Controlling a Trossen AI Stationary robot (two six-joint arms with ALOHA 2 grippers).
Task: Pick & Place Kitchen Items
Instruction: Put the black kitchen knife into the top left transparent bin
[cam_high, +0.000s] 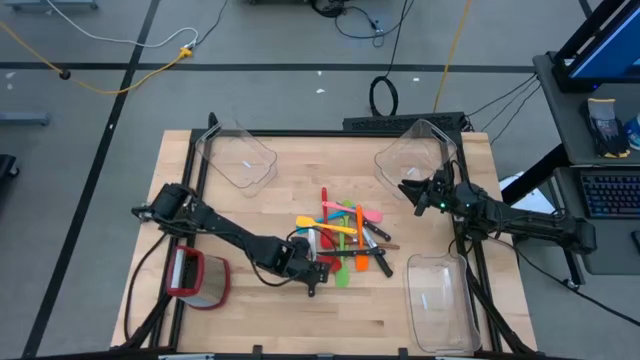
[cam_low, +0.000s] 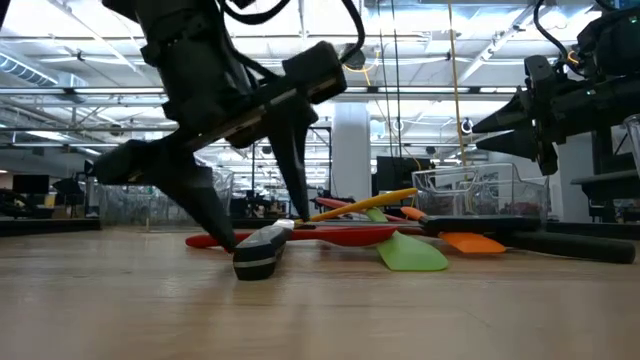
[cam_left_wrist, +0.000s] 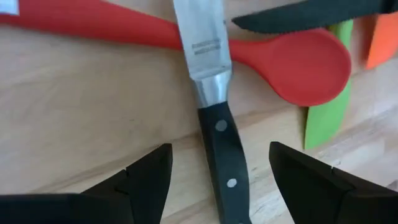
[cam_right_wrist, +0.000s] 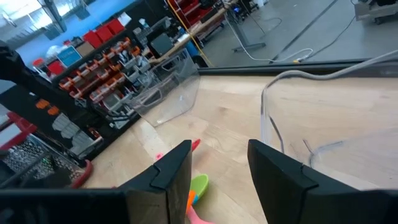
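The left end effector (cam_left_wrist: 219, 180) is seen spread wide over a black-handled knife (cam_left_wrist: 214, 118) at the near edge of the utensil pile (cam_high: 345, 238), its handle lying between the fingers, pointing straight back at the wrist, its blade crossing a red spoon (cam_left_wrist: 292, 65). The blade tip is cut off. Farther right, the right end effector (cam_high: 420, 192) hangs parted and empty beside a clear bin (cam_high: 415, 150).

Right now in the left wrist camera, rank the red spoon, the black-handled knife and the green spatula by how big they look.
1. Red spoon, stretching across most of the picture.
2. Black-handled knife, nearly as long; it runs off the frame at both ends, so this ranking is unsure.
3. Green spatula, clearly smallest, though partly hidden by a dark blade.
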